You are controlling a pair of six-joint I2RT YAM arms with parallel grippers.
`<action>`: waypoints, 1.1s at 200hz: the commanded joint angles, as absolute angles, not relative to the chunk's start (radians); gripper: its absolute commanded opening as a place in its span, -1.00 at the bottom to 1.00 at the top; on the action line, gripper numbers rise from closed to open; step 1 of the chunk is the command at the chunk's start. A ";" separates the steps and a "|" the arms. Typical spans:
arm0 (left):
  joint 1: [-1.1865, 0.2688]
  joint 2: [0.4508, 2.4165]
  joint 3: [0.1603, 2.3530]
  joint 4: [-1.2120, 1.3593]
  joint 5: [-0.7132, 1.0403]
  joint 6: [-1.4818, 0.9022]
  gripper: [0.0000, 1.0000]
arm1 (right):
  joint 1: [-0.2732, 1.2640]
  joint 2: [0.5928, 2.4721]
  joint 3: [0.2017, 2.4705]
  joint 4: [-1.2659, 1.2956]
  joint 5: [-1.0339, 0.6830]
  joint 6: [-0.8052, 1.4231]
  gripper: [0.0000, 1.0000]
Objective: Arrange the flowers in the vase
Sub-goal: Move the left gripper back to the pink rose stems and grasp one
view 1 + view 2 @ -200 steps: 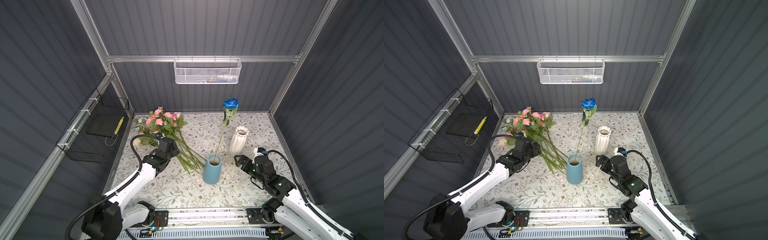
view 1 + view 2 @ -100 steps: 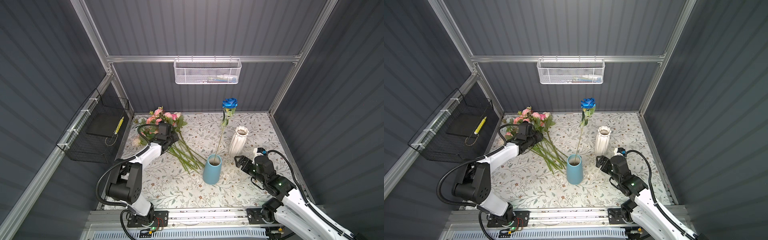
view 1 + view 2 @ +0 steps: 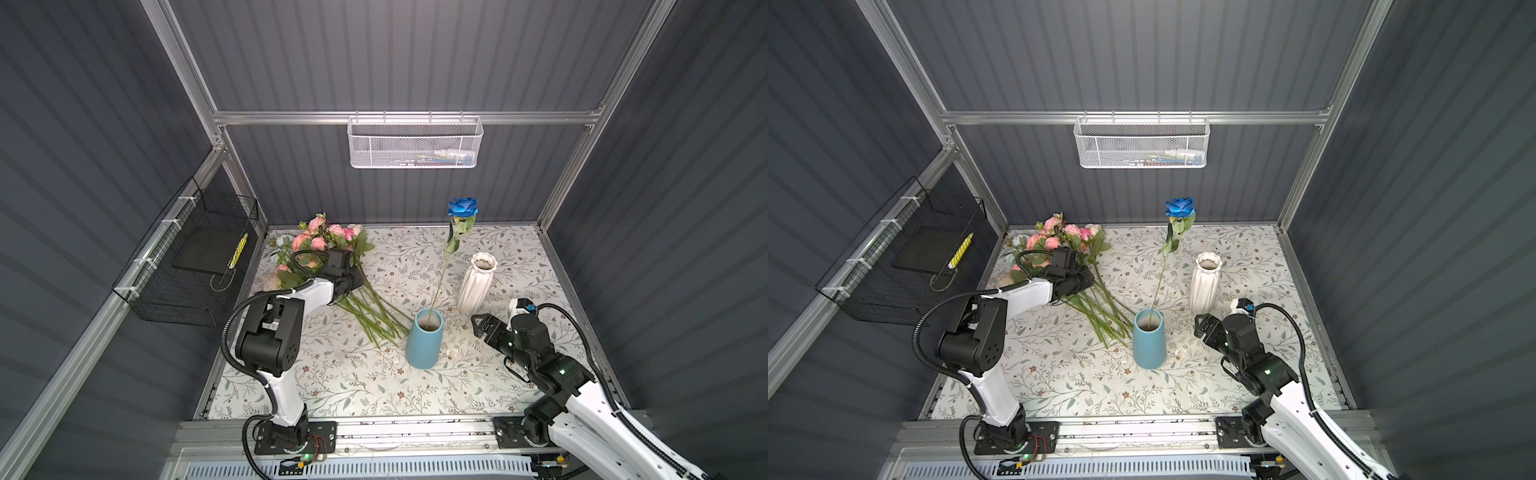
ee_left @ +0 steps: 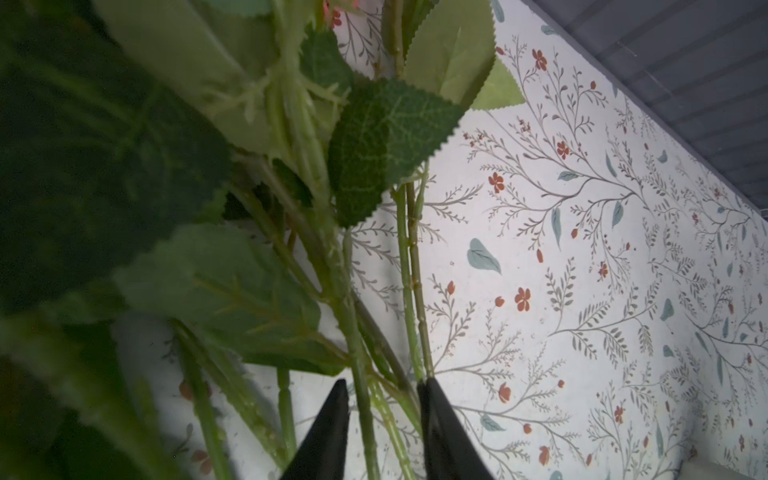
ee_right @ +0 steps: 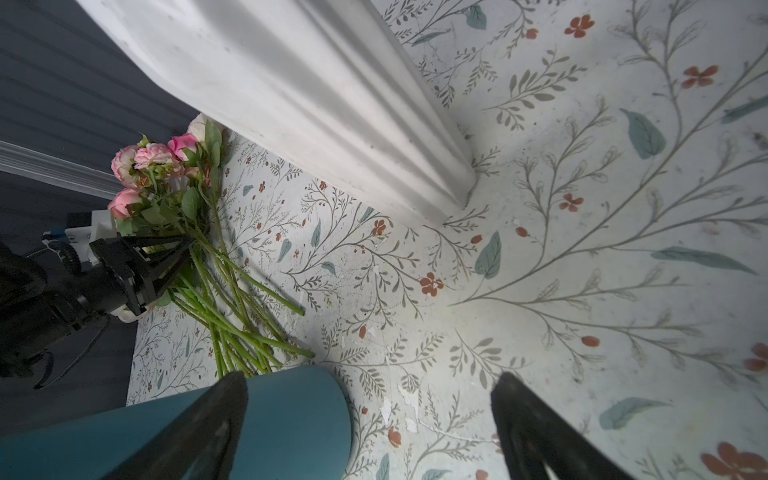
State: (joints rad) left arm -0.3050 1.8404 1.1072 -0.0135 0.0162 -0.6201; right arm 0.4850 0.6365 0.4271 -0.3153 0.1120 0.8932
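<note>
A blue vase point(image 3: 424, 345) stands mid-table with one deep blue rose point(image 3: 462, 206) upright in it. The other flowers point(image 3: 320, 241), pink, peach and cream, lie in a bunch at the back left, their green stems point(image 3: 374, 316) fanning toward the vase. My left gripper point(image 3: 355, 276) is down on the bunch just below the leaves. In the left wrist view my left gripper point(image 4: 384, 380) is narrowed around several stems point(image 4: 361, 407), both fingers against the outer ones. My right gripper point(image 3: 477, 328) hangs open and empty right of the blue vase point(image 5: 270, 415).
A white ribbed vase point(image 3: 476, 282) stands behind my right gripper, close to it in the right wrist view point(image 5: 311, 104). A white mesh basket point(image 3: 415, 145) hangs on the back wall and a black wire basket point(image 3: 195, 257) on the left wall.
My left arm reached back and down onto the bunch, and its jaws narrowed from wide to close around the stems. The right arm and the blue rose have not moved.
</note>
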 commanded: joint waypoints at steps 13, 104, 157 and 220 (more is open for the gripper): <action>-0.315 1.864 1.129 -0.018 0.028 -0.584 -0.56 | 0.478 0.633 0.413 -0.325 0.112 0.896 0.88; -0.327 1.769 1.020 0.028 0.008 -0.607 -0.40 | 0.469 0.640 0.394 -0.307 0.097 0.907 0.88; -0.342 1.779 0.994 0.044 0.013 -0.607 -0.56 | 0.466 0.640 0.385 -0.295 0.085 0.914 0.88; -0.344 1.793 1.001 0.050 0.004 -0.592 -0.67 | 0.463 0.623 0.380 -0.316 0.085 0.919 0.89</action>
State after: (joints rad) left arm -0.3351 1.7828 1.0084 0.0483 0.0151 -0.6079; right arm 0.4671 0.6411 0.3943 -0.3035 0.0837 0.9127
